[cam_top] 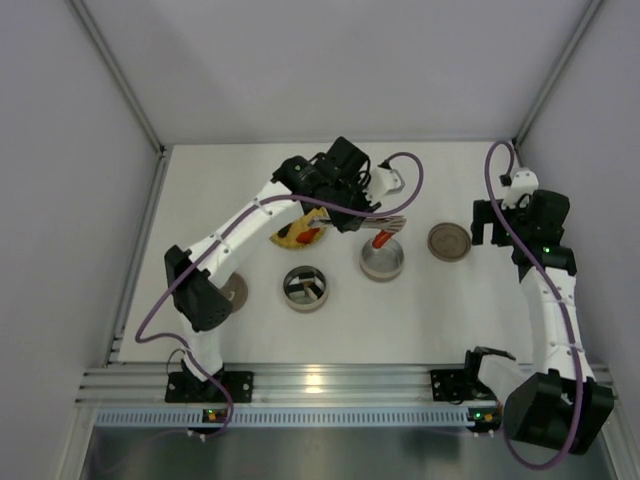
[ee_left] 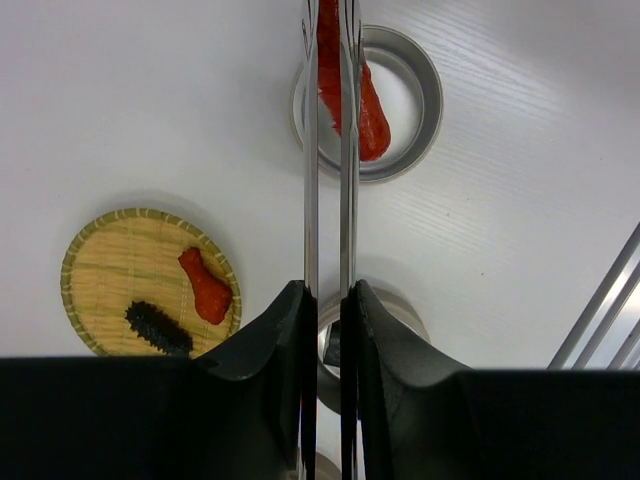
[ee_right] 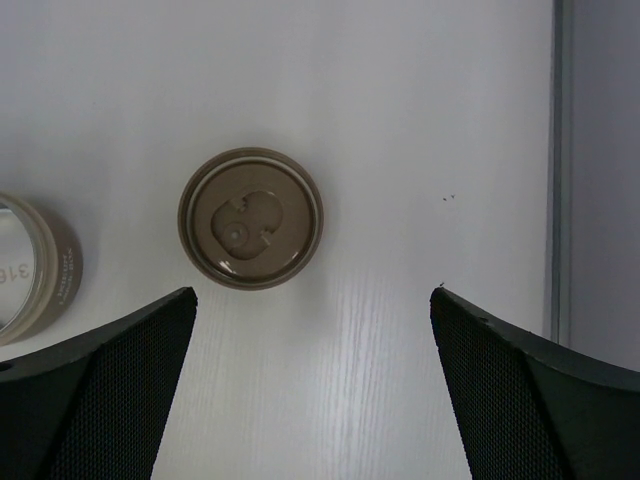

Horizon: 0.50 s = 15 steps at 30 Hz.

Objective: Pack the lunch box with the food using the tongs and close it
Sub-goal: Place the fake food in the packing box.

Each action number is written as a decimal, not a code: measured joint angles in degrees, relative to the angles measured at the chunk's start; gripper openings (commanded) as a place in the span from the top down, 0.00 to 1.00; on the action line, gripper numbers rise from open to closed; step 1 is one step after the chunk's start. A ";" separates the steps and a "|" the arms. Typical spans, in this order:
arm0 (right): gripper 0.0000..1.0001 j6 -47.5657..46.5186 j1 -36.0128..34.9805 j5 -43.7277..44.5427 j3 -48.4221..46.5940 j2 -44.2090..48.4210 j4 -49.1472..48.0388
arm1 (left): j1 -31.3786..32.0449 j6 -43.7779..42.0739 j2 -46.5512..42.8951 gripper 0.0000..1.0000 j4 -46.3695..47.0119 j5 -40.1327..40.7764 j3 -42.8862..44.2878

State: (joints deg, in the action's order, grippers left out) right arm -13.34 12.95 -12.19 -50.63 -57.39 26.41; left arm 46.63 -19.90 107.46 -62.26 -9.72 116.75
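Robot lab test cell, bare white walls (cam_top: 330,60), white tabletop (cam_top: 420,320), aluminium mounting rail (cam_top: 330,381)

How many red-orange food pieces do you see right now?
2. One piece gripped in the tongs over the metal tin; another piece on the woven plate. Others may be hidden.

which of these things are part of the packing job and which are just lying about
job: tongs, held red food piece, round metal tin, filled tin, brown lid, red piece on plate
lying about: woven plate
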 measured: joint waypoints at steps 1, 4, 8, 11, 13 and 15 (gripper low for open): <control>0.01 -0.02 0.24 -0.35 -0.09 -0.07 -0.04 | 0.17 0.13 0.52 0.92 0.42 -0.02 -0.02; 0.01 -0.11 0.68 -1.46 -0.11 -0.13 0.04 | 0.44 0.35 1.92 0.90 1.81 -0.17 -0.09; 0.01 -0.15 0.87 -2.38 -0.11 -0.13 0.09 | 0.48 0.33 3.43 0.87 3.04 -0.17 -0.37; 0.00 -0.52 1.20 -2.73 -0.11 -0.13 0.13 | 0.46 0.31 3.69 0.86 3.98 -0.11 -1.90; 0.01 -0.61 1.33 -2.89 -0.11 -0.13 0.15 | 0.46 0.31 3.69 0.85 4.50 -0.09 -3.37; 0.01 -0.66 1.44 -2.97 -0.11 -0.13 0.17 | 0.48 0.31 3.69 0.83 5.27 -0.07 -5.14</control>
State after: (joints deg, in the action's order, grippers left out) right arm -14.00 14.39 -15.16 -50.74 -57.52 26.59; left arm 47.11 -19.59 111.15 -56.99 -9.78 111.61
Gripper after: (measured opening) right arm 0.993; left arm 0.275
